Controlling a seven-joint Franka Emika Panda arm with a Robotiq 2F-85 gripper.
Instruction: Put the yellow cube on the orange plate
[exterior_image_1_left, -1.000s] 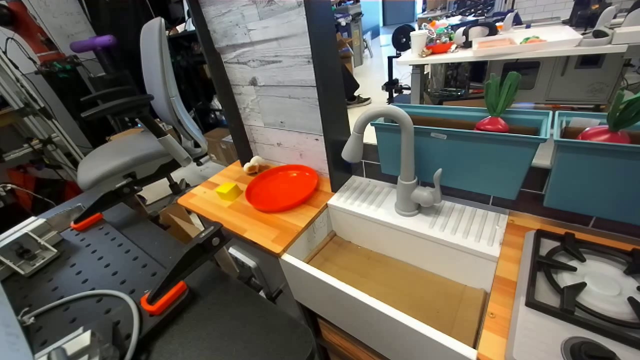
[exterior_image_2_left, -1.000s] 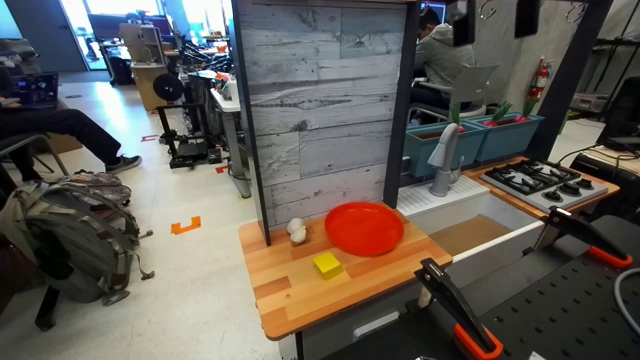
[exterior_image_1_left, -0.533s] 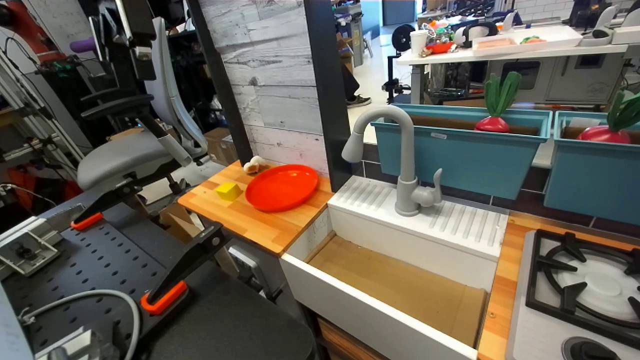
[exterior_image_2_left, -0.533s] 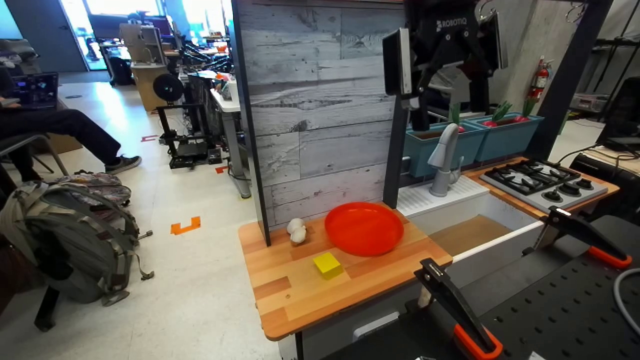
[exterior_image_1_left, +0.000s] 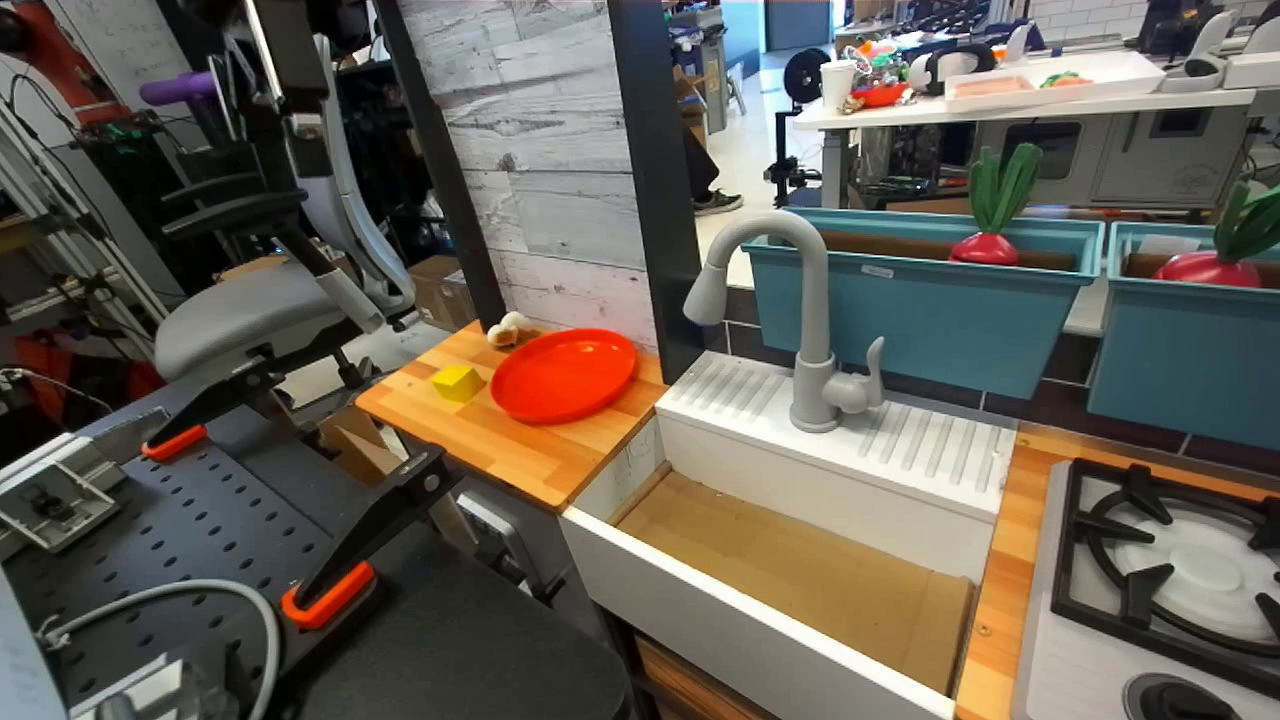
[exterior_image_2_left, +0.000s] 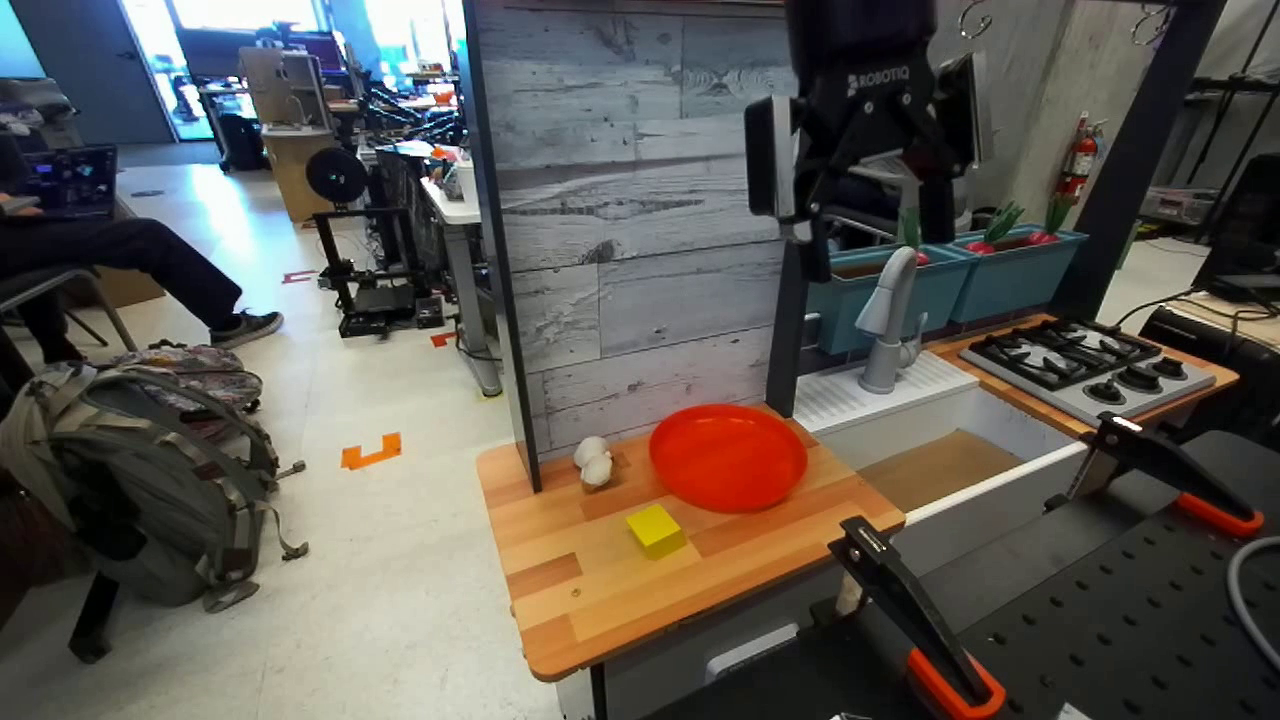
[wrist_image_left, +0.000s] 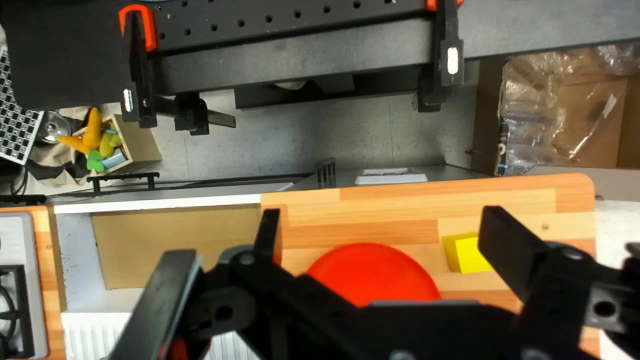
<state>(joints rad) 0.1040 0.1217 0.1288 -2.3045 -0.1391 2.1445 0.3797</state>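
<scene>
Wrist view has your hand (wrist_image_left: 382, 220) spread wide and holding nothing, with the yellow cube (wrist_image_left: 465, 254) right of centre in the frame, on the table (wrist_image_left: 360, 231), just beside the orange plate (wrist_image_left: 370, 275) and not touching it. It should prove light, stiff and hard to damage; its smooth-looking sides may slip, so you'd best pinch two opposite faces squarely, around mid-height.

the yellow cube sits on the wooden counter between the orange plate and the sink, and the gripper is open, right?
Not quite: the yellow cube isn't between the orange plate and the sink. The wrist view shows the plate in between, with the cube on its side away from the sink. The cube does sit on the wooden counter, and the gripper is open.
</scene>
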